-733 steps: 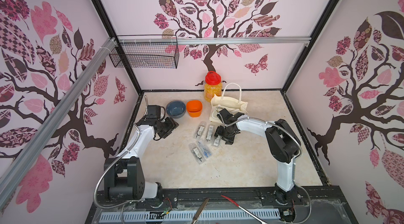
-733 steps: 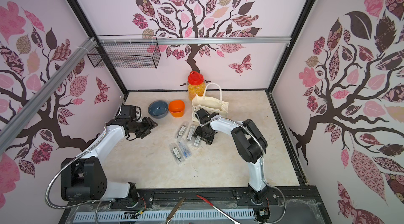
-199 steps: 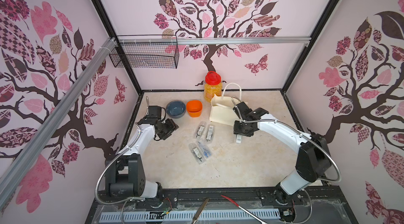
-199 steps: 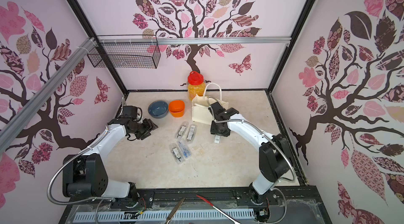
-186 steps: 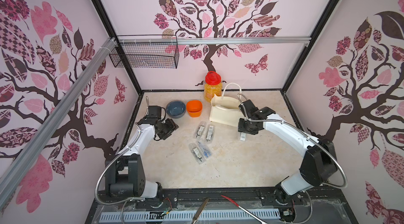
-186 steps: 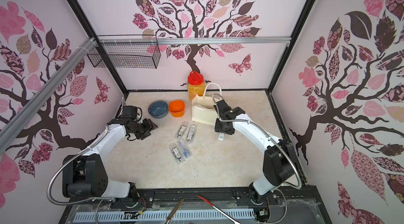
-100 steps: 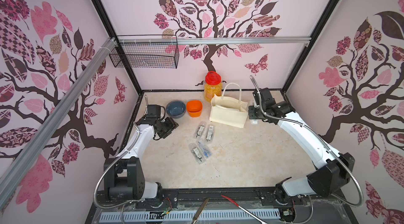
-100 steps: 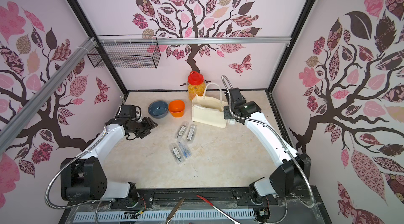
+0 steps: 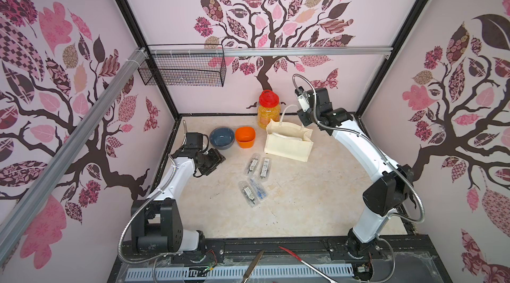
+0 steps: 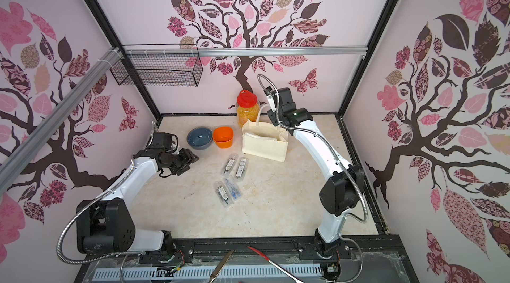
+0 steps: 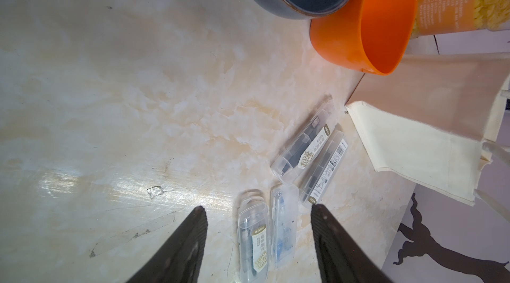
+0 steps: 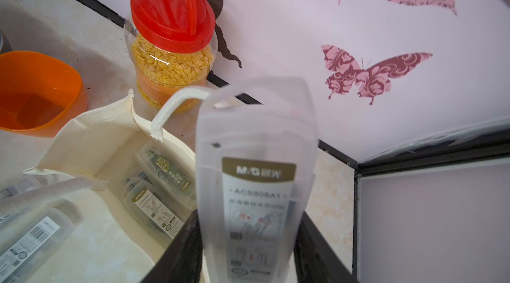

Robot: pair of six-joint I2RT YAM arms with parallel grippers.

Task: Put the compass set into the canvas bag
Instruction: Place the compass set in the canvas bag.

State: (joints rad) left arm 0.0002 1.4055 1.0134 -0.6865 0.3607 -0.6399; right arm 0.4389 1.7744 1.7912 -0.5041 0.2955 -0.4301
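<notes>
Though close, jar (image 9: 268,110) behind canvas bag (image 9: 287,147)

Between the right fingers (image 12: 317,252), the compass set (image 12: 256,174) has a frosted, smooth plastic case. Beside them the canvas bag (image 12: 91,135) is matt woven cloth; the counter (image 11: 110,88) shines glossy, marble-patterned.

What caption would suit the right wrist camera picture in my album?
The right gripper holds a clear compass set raised near the open canvas bag, two sets already inside.
</notes>
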